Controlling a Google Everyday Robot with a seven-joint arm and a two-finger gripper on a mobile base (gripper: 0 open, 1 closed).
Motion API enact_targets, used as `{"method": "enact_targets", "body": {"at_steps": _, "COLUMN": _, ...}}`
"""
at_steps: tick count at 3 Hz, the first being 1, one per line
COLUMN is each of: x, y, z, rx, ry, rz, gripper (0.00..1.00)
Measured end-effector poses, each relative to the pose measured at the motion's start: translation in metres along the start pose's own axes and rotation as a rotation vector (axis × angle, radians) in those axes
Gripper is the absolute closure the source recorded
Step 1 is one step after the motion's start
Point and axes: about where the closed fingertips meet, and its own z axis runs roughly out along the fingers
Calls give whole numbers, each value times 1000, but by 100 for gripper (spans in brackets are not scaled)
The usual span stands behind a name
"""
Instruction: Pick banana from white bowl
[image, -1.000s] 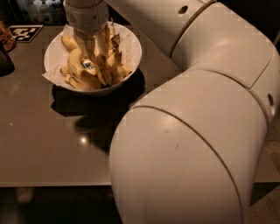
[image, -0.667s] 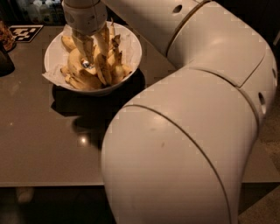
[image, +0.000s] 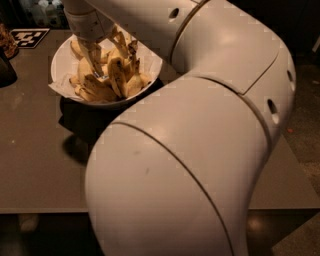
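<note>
The bowl (image: 61, 62) sits at the far left of the surface (image: 35, 160), near its back edge. It is round, deep and glossy white. A crinkled edge of white paper sticks out past its rim on the left side.

The bowl is heaped with bananas (image: 117, 80). They are pale yellow with brown and black spots and dark stem ends. Some lie flat along the bottom at the near side. Others stand on end or lean toward the right wall, and their tips rise above the rim. The inner wall on the left is bare and catches the light.

Under the bowl, on its near side, lies a black patch (image: 82, 122). I cannot tell whether it is a stand or only shadow.

The claw (image: 99, 70) hangs down from a white wrist at the top of the view. It is inside the bowl, left of centre, with its tip low among the fruit and bananas pressed close on its right side. The claw is part open, but I cannot tell whether it is holding anything, since the fruit crowds around it.

The arm (image: 210, 150) is large, white and rounded. It fills the right and lower part of the view and covers much of the grey-brown surface.

A black-and-white marker (image: 30, 36) lies flat at the far left corner. A dark object (image: 6, 70) stands at the left edge, apart from the bowl.
</note>
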Motion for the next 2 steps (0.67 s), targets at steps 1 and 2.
{"method": "enact_targets", "body": {"at_steps": 1, "x": -1, "y": -2, "z": 3, "rx": 20, "ry": 12, "rz": 31, "gripper": 55}}
{"method": "enact_targets", "body": {"at_steps": 2, "x": 2, "y": -5, "z": 7, "rx": 12, "ry": 26, "rz": 49, "gripper": 58}}
